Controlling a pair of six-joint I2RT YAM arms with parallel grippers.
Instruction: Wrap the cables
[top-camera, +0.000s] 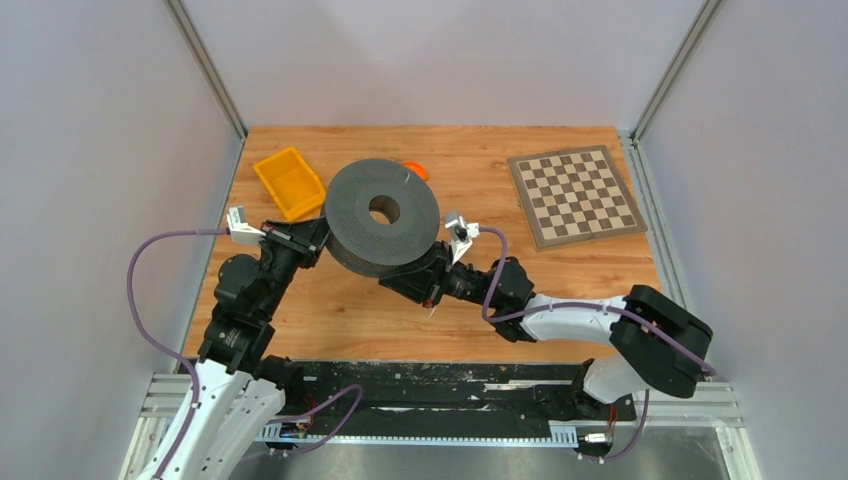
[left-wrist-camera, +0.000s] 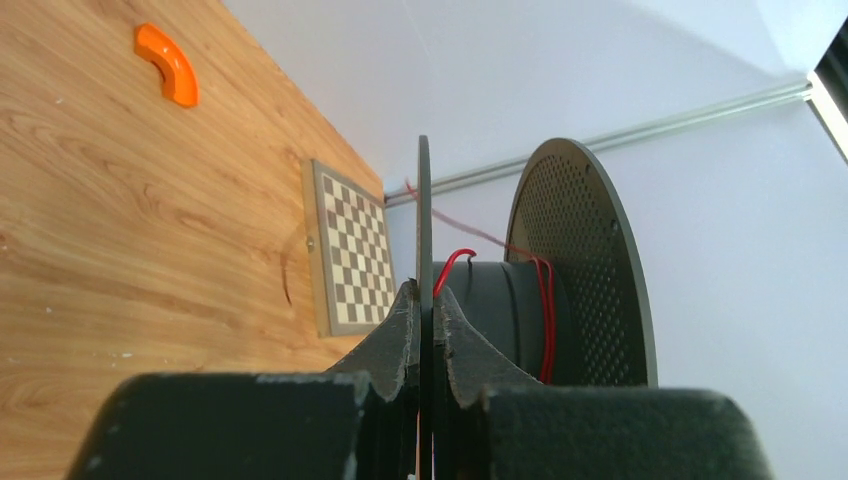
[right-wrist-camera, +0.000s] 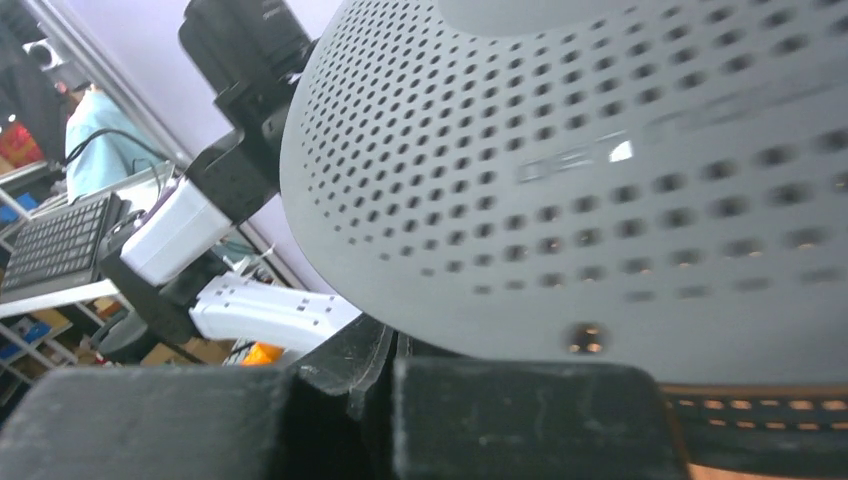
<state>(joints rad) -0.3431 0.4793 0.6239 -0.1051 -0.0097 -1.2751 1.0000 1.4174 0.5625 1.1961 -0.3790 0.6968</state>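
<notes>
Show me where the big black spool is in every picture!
Top view: spool in the middle, left of the checkerboard.
Left wrist: spool right of centre, seen edge-on.
Right wrist: spool's holey disc fills the top right.
Shared landmark: checkerboard, also in the left wrist view, not the right wrist's.

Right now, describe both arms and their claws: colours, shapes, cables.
The left arm and the right arm match: white lower links, then black joints and wrists. Each carries a loose purple cable and a small white camera block at the wrist. The left claw and the right claw are matte black, thick at the base and tapering to straight, narrow tips.
</notes>
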